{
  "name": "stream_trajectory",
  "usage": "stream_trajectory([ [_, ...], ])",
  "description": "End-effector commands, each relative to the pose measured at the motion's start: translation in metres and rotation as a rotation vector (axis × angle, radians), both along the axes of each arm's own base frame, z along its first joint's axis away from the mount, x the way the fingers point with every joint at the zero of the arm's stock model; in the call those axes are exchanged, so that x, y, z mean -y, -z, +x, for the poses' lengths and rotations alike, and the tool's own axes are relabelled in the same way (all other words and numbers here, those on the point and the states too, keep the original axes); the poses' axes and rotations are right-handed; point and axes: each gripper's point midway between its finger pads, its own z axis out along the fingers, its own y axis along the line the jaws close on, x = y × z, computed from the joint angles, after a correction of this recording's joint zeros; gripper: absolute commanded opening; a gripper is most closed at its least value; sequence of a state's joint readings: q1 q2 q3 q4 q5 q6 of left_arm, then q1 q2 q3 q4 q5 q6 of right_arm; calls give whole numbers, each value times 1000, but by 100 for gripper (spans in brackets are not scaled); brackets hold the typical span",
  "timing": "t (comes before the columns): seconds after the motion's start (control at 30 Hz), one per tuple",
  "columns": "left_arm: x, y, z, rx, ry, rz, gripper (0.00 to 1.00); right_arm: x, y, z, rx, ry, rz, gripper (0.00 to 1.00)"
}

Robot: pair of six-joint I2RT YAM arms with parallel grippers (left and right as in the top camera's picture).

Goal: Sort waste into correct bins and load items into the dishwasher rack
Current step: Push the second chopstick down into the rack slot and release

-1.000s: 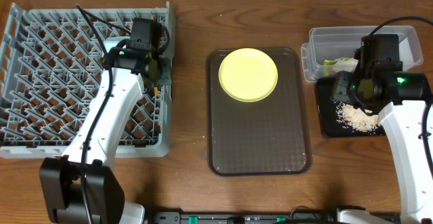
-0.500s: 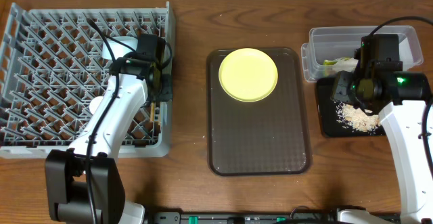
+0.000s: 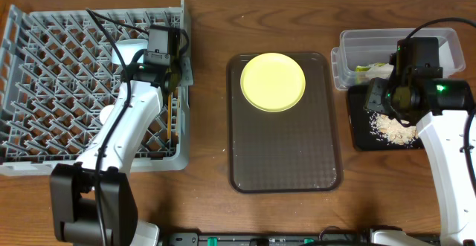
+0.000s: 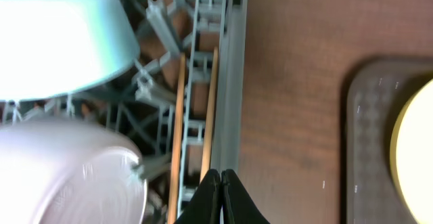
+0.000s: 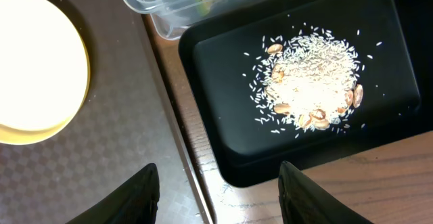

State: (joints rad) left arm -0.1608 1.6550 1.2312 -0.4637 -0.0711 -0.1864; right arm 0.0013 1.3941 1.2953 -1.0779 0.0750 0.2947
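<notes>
My left gripper (image 4: 220, 178) is shut and holds nothing, just above the right wall of the grey dishwasher rack (image 3: 44, 60). The two wooden chopsticks (image 4: 180, 129) lie in the rack along that wall and also show in the overhead view (image 3: 172, 118). A light blue bowl (image 4: 61, 34) and a white bowl (image 4: 67, 176) sit in the rack beside them. The yellow plate (image 3: 273, 82) lies on the brown tray (image 3: 286, 149). My right gripper (image 5: 218, 176) is open and empty, above the black tray (image 5: 223, 149) holding rice (image 5: 311, 82). The wrapper (image 3: 372, 70) lies in the clear tub (image 3: 424, 41). The cream cup is out of view.
The brown tray's right edge (image 5: 172, 149) runs close beside the black tray, with a strip of wooden table (image 3: 208, 82) between rack and brown tray. My left arm (image 3: 123, 127) lies across the rack's right half.
My left gripper dipped toward the rack's right edge, then drew back toward the far side; the chopsticks now lie uncovered in the rack. The right arm has not moved.
</notes>
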Motion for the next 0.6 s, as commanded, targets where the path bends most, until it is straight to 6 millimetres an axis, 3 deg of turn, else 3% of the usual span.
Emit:
stream_trajectory([
  [0.0,-7,9,13,7,-33,32,6,2,-5,2,14,-6,-2,55],
  [0.17,-8,39,21,-33,-39,51,6,2,-5,2,14,-7,-2,54],
  [0.33,-2,55,21,-66,-25,28,6,2,-5,2,14,-6,-2,55],
  [0.57,38,55,16,-93,101,-161,6,2,-5,3,18,-7,-2,55],
])
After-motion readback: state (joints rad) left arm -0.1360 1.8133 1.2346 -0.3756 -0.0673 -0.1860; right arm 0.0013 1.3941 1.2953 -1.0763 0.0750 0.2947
